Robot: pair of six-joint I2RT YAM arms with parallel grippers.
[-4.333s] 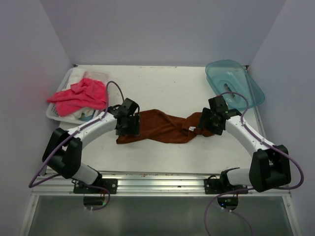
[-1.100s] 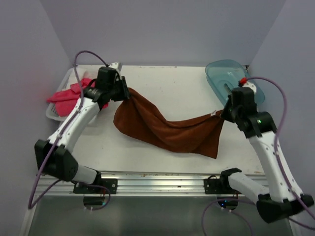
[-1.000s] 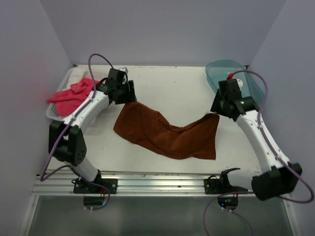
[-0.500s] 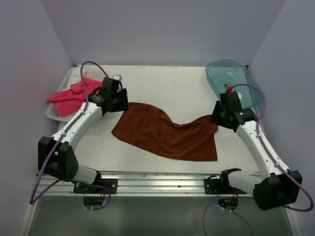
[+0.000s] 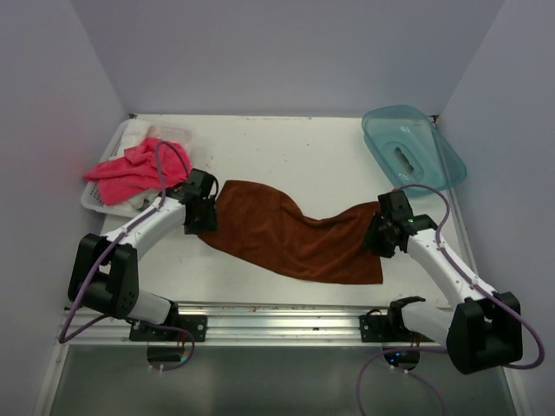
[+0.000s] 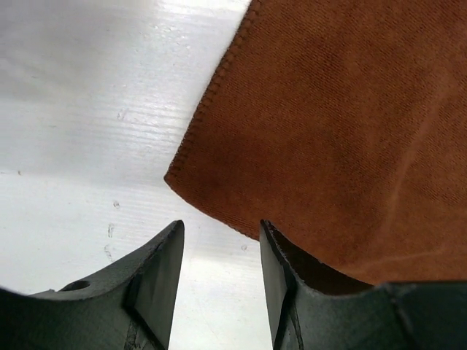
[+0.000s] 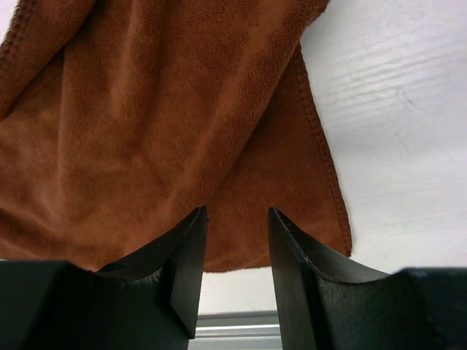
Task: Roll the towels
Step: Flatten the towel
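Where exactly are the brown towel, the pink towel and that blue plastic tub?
brown towel (image 5: 295, 238), top view, middle of the spread cloth.
pink towel (image 5: 130, 169), top view, middle of the crumpled heap.
blue tub (image 5: 386, 130), top view, bare inner surface near its far left corner.

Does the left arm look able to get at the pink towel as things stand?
Probably yes. The pink towel lies uncovered on top of the white basket, just left of the left gripper, whose jaws stand open and empty at a corner of the brown towel. Nothing stands in the way.
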